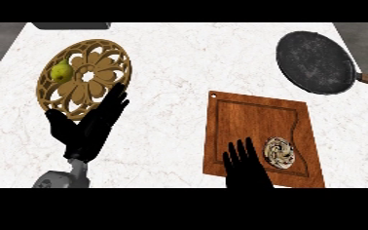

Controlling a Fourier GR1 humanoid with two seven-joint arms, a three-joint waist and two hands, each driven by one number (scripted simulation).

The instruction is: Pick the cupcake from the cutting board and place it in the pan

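Right hand (244,168) enters from the lower edge, fingers straight and spread, holding nothing. It lies over the near part of the board (248,114), fingertips pointing away from the robot.

Cupcake (280,152) sits on the board just to the right of this hand's fingers — close beside them; whether they touch cannot be told. Seen from above it shows a pale swirled top.

Pan (316,62) lies well ahead of the right hand and further to its right, apart from the board. It is dark and round, with its handle (363,77) running off the right edge.

Left hand (90,126) is open, fingers straight, grasping nothing. Its grey forearm (64,178) shows behind it at the lower left. The fingertips overlap the near edge of a round carved wooden trivet (90,58), which lies ahead of this hand.

A yellow-green pear (62,71) rests on the trivet's left part — ahead of the left hand and a little to its left, not touched by it.

Everything stands on a white marbled counter (173,68).
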